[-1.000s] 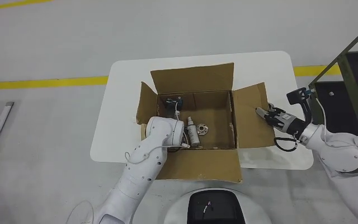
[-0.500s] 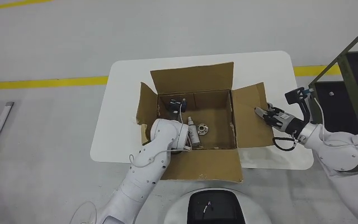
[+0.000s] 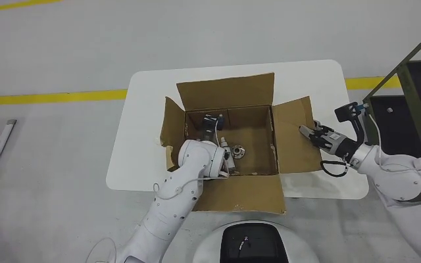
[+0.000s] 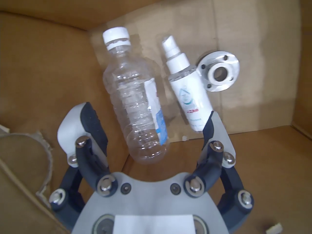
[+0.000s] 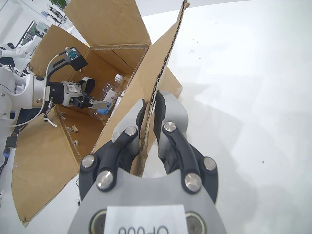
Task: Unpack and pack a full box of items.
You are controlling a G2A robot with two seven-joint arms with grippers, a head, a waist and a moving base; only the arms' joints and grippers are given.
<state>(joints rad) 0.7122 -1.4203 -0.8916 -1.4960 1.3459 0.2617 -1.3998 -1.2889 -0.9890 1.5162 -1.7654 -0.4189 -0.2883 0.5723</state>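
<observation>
An open cardboard box (image 3: pixel 227 92) stands on the white table (image 3: pixel 141 131). On its floor lie a clear plastic bottle (image 4: pixel 132 93), a white spray bottle (image 4: pixel 187 91) and a metal flange (image 4: pixel 219 71), side by side. My left gripper (image 4: pixel 148 127) hangs open inside the box, just above the lower half of the clear bottle (image 5: pixel 109 91), touching nothing. From the right wrist view, the left gripper (image 5: pixel 96 94) points at that bottle. My right gripper (image 5: pixel 151 105) is shut on the edge of the box's right flap (image 5: pixel 158 57), beside the box (image 3: pixel 308 133).
The flange (image 3: pixel 238 152) lies near the middle of the box floor. Small cardboard scraps (image 5: pixel 73 129) lie along the inside of the box's near wall. A torn round cardboard piece (image 4: pixel 22 157) sits by the wall. A dark frame (image 3: pixel 395 79) stands past the table's right edge.
My left arm has shifted slightly rightward, deeper over the box interior. The right gripper has stayed on the flap.
</observation>
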